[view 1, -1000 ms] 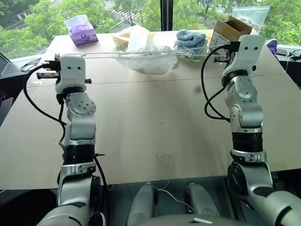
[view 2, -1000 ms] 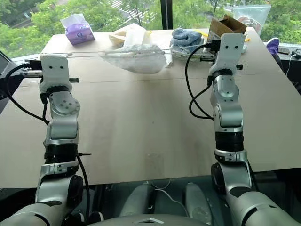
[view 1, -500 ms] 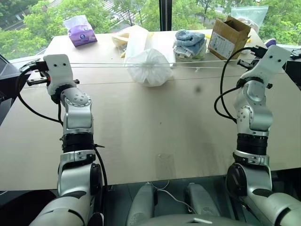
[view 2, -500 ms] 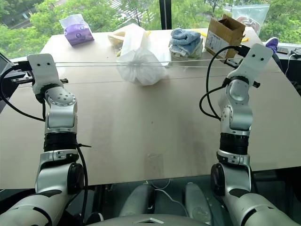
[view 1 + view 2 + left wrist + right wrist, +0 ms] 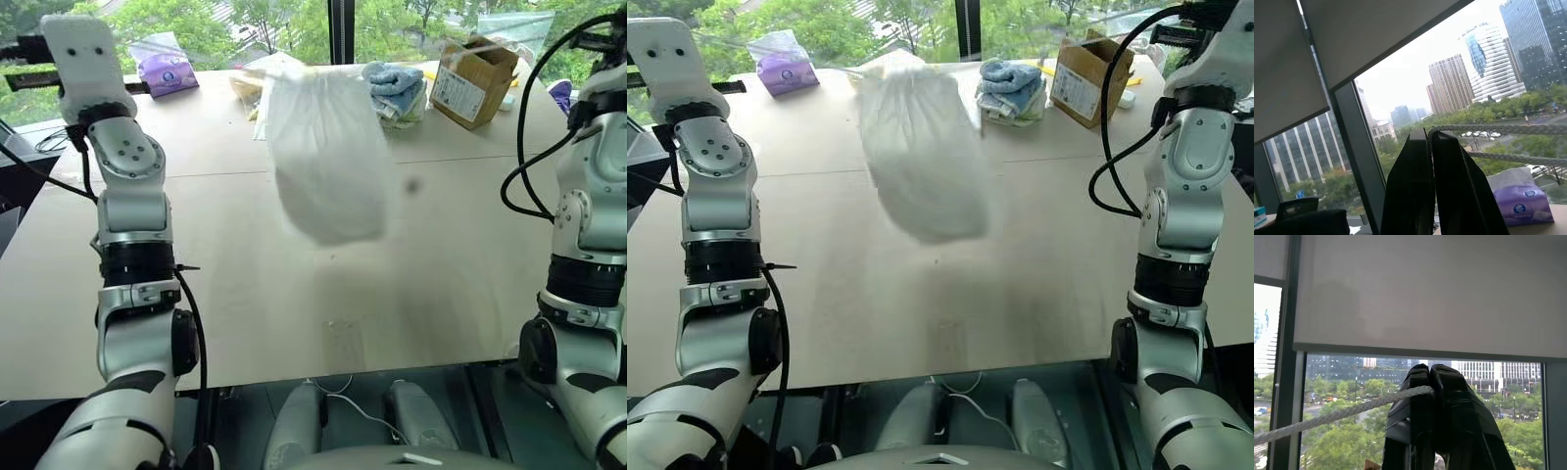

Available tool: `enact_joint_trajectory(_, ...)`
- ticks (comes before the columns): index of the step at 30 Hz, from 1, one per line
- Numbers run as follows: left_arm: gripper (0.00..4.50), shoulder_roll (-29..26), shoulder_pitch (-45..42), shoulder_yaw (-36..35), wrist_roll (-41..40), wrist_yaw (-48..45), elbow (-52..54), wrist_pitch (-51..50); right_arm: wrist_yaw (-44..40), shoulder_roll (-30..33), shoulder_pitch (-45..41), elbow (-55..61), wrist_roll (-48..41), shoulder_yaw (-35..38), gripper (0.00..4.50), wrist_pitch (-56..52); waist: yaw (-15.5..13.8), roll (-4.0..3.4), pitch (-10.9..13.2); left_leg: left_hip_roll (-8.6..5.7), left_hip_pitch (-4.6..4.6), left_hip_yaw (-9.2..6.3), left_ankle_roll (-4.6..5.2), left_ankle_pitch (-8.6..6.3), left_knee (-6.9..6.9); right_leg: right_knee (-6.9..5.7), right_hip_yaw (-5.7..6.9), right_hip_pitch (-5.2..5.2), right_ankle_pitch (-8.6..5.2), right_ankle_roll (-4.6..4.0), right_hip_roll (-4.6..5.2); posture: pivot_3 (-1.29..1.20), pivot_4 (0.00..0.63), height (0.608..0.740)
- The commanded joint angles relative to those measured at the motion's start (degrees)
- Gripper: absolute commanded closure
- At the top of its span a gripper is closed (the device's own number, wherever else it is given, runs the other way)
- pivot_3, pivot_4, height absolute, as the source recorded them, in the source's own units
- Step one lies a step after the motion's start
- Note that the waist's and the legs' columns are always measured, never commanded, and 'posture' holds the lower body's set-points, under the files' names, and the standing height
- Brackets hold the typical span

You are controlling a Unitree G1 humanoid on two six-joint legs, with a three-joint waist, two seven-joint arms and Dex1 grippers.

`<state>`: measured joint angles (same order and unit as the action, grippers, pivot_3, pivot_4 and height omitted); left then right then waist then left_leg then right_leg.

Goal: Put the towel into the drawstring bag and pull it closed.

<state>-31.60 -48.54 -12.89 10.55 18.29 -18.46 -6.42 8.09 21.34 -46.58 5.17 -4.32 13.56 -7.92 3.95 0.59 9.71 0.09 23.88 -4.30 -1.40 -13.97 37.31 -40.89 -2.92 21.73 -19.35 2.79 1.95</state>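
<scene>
Both arms have lifted since a second ago, and the white thin fabric drawstring bag point(image 5: 326, 157), which then lay on the tabletop with its cords stretched level, now hangs clear of the beige wooden tabletop point(image 5: 294, 294), bulging at the bottom and blurred by motion. The towel itself cannot be seen; the bag's full belly is all that shows.

From the left eye, the bag hangs between the two raised arms, lower than both wrists, nearer the left arm than the right. Beyond it on the tabletop sit a purple tissue packet point(image 5: 168, 69), a stack of blue and white folded towels point(image 5: 397, 86) and a brown cardboard box point(image 5: 470, 80).

From the right eye the scene is the same: the bag's mouth is gathered at the top, level with the far tabletop edge, and its shadow falls on the wood beneath.

Along the left wrist, the left end effector point(image 5: 1432, 134) has its two black fingers pressed together on a white braided cord point(image 5: 1498, 129) that runs away sideways from the tips; a second strand passes just below it.

Along the right wrist, the right end effector point(image 5: 1429, 369) is likewise clamped tight on a white cord point(image 5: 1342, 412), which leads off from the fingertips at a downward slant.
</scene>
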Motion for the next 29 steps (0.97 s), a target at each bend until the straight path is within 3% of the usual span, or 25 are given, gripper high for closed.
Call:
enact_joint_trajectory(1,4.37,0.6,3.0,1.0,-3.5,-8.2,0.2,-1.6,-3.7,1.3,3.6,2.2,0.8,-1.9,4.50,-5.3,-0.1,0.00,0.0,0.01,0.00,-0.01,0.00,0.00,0.00,0.00,0.01,0.00,0.00,0.00,0.00,0.00,0.150,0.740)
enact_joint_trajectory(5,3.19,2.8,11.6,3.3,-9.8,-21.8,4.0,-1.5,-14.3,0.3,13.0,5.5,-6.8,-6.0,3.17,-15.6,-0.1,0.03,-0.1,0.00,0.00,-0.01,0.00,0.00,0.00,0.04,0.03,-0.05,0.00,0.00,0.02,0.00,0.150,0.740)
enact_joint_trajectory(7,2.07,3.1,15.6,4.1,-12.3,-27.5,6.5,-0.1,-18.0,-0.4,16.9,8.1,-11.6,-5.8,2.00,-20.1,-0.1,0.03,0.0,0.04,0.08,-0.03,0.00,0.00,0.00,0.05,0.03,0.01,0.00,0.00,0.00,0.00,0.150,0.740)
enact_joint_trajectory(10,0.93,3.0,26.8,5.0,-20.1,-40.1,14.0,-1.0,-29.3,4.0,26.7,14.6,-20.6,-6.3,0.82,-28.6,-0.1,0.01,0.0,0.05,0.16,-0.07,0.00,0.00,0.00,0.07,0.05,0.05,0.00,0.00,0.01,0.00,0.150,0.740)
enact_joint_trajectory(11,0.32,2.6,30.6,5.3,-22.8,-44.0,17.2,-2.6,-32.7,5.4,29.6,16.4,-23.9,-5.8,0.24,-30.3,-0.1,0.01,0.0,0.06,0.15,-0.07,0.02,-0.01,-0.02,0.13,0.05,0.01,0.00,0.00,0.03,0.00,0.150,0.740)
enact_joint_trajectory(12,0.10,2.1,33.8,5.5,-24.9,-47.2,20.1,-3.7,-35.1,6.5,31.8,17.7,-26.0,-5.0,0.23,-31.0,-0.1,0.01,0.0,0.06,0.13,-0.06,0.04,-0.03,-0.05,0.19,0.05,-0.03,0.00,0.00,0.04,0.00,0.150,0.740)
enact_joint_trajectory(14,0.10,0.3,40.0,6.2,-26.8,-51.8,24.9,-5.8,-38.5,8.1,35.1,18.8,-28.9,-3.1,0.23,-30.7,-0.1,0.01,0.0,0.06,0.09,-0.05,0.07,-0.05,-0.10,0.23,0.02,-0.05,0.00,-0.01,0.04,0.00,0.150,0.740)
enact_joint_trajectory(20,0.10,-4.5,53.4,4.2,-27.4,-57.5,30.1,-7.1,-56.8,13.4,48.6,15.3,-29.9,2.3,0.23,-16.5,-1.5,0.00,0.0,0.09,-0.57,-0.15,0.33,-0.20,0.01,0.26,0.11,-0.79,-0.02,0.00,-0.05,0.00,0.150,0.740)
enact_joint_trajectory(24,0.10,-7.3,57.9,1.6,-28.7,-60.4,30.1,-7.4,-64.5,17.6,53.1,6.5,-27.5,5.9,0.23,-8.5,-1.8,-0.05,0.0,0.14,-1.32,-0.20,0.42,-0.26,-0.13,0.94,0.23,-1.80,-0.03,0.00,-0.05,0.00,0.150,0.740)
enact_joint_trajectory(29,0.10,-8.2,58.3,0.3,-30.5,-62.2,30.5,-8.0,-70.4,21.2,53.4,-2.3,-26.0,7.3,0.23,-2.7,-1.7,-0.05,0.0,0.18,-1.53,-0.13,0.48,-0.31,-0.14,1.00,0.20,-2.01,-0.03,0.00,-0.04,0.00,0.150,0.740)
